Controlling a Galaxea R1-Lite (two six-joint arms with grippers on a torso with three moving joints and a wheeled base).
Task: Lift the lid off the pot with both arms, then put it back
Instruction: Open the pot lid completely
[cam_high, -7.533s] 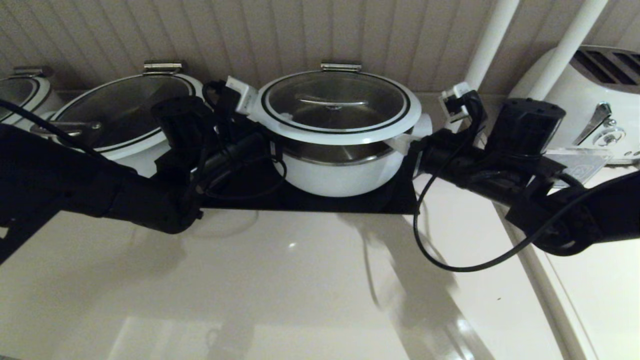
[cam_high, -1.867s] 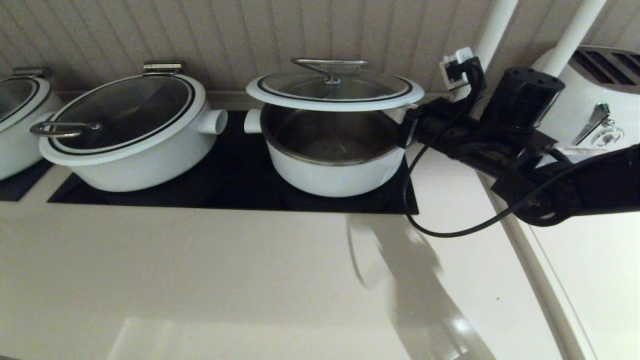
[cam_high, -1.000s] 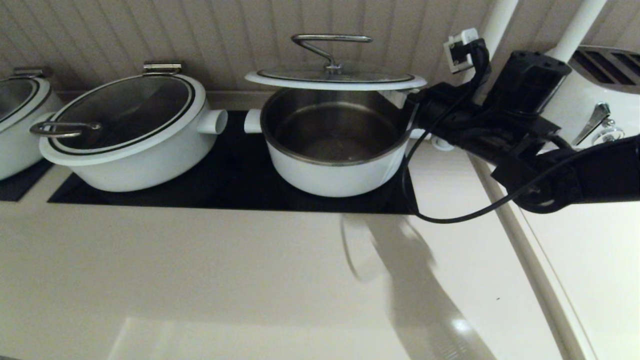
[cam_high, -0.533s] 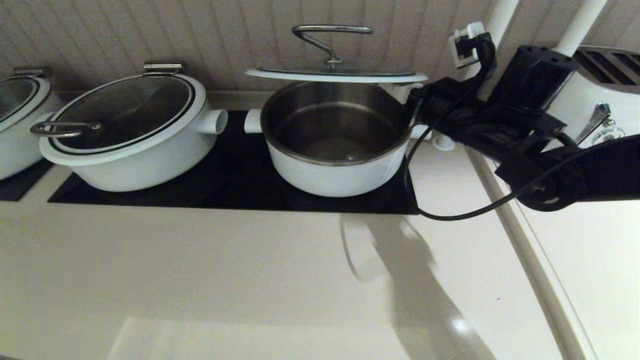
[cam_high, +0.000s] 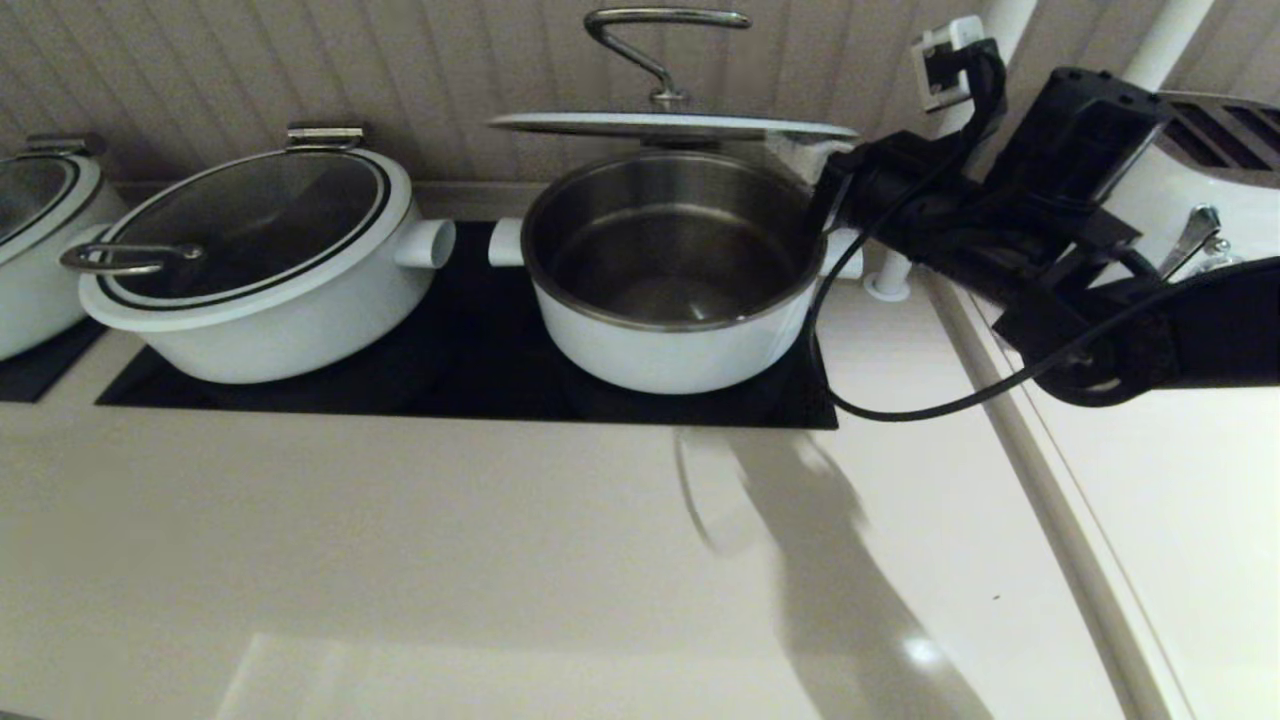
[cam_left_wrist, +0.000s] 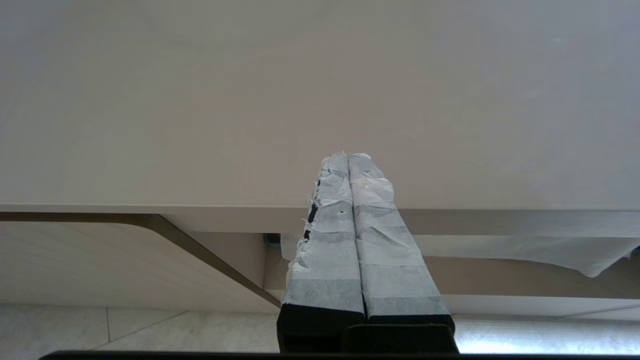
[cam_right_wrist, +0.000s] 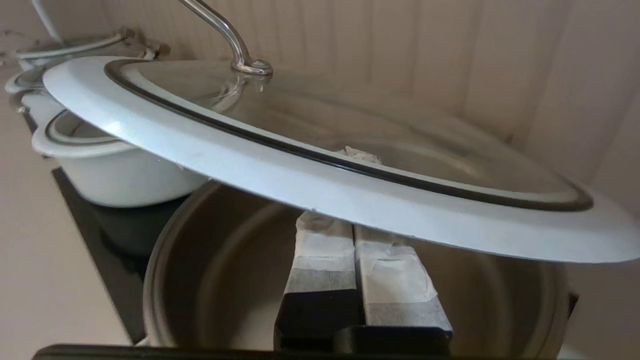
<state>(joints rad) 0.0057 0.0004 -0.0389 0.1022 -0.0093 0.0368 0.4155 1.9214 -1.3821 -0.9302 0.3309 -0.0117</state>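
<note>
The lid (cam_high: 670, 125) is tilted up steeply over the pot (cam_high: 670, 365), its front edge raised, its bent steel handle (cam_high: 660, 30) pointing up. The pot stands open, its steel liner empty. My right gripper (cam_high: 805, 160) is shut, and its cloth-wrapped fingers reach under the lid's right rim and hold it up from below. In the right wrist view the shut fingers (cam_right_wrist: 325, 250) pass beneath the white rim of the lid (cam_right_wrist: 300, 175), above the pot's mouth (cam_right_wrist: 210, 260). My left gripper (cam_left_wrist: 348, 157) is shut and empty, away from the pot over a counter edge, and is outside the head view.
A wider white pot with a lid (cam_high: 250, 260) stands left of the task pot on the black cooktop (cam_high: 480, 385). Another pot (cam_high: 30, 230) is at the far left. A white toaster (cam_high: 1200, 190) and two white poles (cam_high: 1000, 30) stand right, behind my right arm.
The lid has swung up steadily about its rear hinge, pushed by my right gripper, tilting more and more. My left arm, beside the pot 7.5 s ago, has left the head view.
</note>
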